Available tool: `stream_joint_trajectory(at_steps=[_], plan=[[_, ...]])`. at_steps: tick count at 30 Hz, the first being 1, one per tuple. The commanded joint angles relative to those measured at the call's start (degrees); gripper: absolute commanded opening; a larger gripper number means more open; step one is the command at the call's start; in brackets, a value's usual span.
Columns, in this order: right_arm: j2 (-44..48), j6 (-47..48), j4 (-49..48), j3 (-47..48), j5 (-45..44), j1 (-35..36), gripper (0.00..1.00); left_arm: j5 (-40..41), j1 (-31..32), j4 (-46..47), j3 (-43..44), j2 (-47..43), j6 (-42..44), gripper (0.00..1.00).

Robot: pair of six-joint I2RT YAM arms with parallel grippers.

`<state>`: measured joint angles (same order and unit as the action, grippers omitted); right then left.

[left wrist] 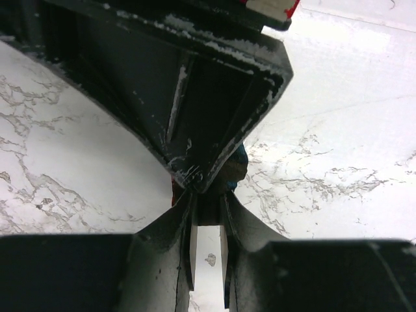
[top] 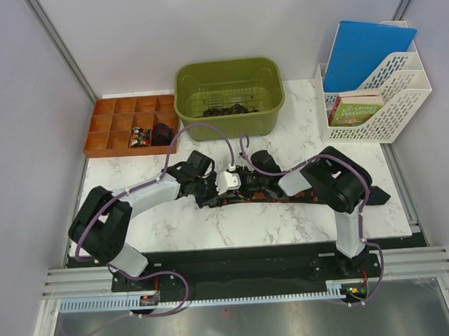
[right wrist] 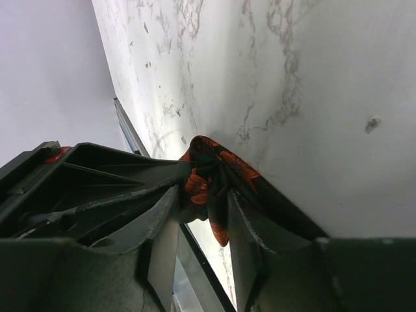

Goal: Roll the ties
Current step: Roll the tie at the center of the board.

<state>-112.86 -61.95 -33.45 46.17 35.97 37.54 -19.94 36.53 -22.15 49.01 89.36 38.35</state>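
- The orange compartment tray (top: 107, 122) stands at the desk's (top: 213, 229) far left. One cell holds a dark coil (top: 161, 134), probably a finished tie put away.
- The left claw (left wrist: 208, 209) is nearly pressed together, its tips nipping a sliver of dark cloth. My guess is that it anchors the fabric while the other arm works.
- The green bin (top: 228, 95) behind holds a dark heap of ties (top: 225, 108), apparently waiting their turn.
- The tie (top: 272, 198) being worked lies across mid-desk, its length trailing right under the right arm. That would let it feed into the roll.
- The right claw (right wrist: 203, 192) is closing on the tie's bunched, folded end just off the marble, meeting the left claw tip to tip. This looks like the start of a roll.
- The white file rack (top: 373, 102) stands at far right, well apart.
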Motion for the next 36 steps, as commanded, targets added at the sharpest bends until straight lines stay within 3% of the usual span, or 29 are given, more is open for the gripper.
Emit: stream_joint_trajectory(at_steps=[1, 5, 10, 14, 20, 26, 36], plan=[[-1.7, 0.5, -0.8, 1.0, -0.4, 0.9, 0.38, -1.0, 1.1, 0.4, 2.0, 1.1, -0.7, 0.23], [-2.8, 0.8, -0.3, 1.7, 0.0, 0.7, 0.22, -1.1, 1.1, -0.1, 2.3, 1.1, -2.0, 0.29], [-4.0, 1.1, -0.1, 1.9, 0.5, 0.5, 0.01, -3.1, -0.1, -1.9, 1.1, -1.7, -1.9, 0.49], [-4.3, 1.3, -1.5, 1.6, 1.1, 0.1, 0.0, -8.2, -3.4, -2.7, -0.2, -5.3, -1.3, 0.61], [-5.6, 0.4, -4.9, 0.7, 2.4, -0.7, 0.0, -12.0, -9.0, -2.7, -2.1, -5.3, 2.7, 0.65], [-7.7, -2.1, -9.8, -0.4, 3.7, -1.9, 0.0, -14.1, -9.0, -3.2, -3.6, -3.8, 8.8, 0.68], [-11.0, -9.7, -26.7, -4.3, 5.0, -2.3, 0.0, -12.9, -8.3, 0.4, -0.8, 0.5, 5.4, 0.71]])
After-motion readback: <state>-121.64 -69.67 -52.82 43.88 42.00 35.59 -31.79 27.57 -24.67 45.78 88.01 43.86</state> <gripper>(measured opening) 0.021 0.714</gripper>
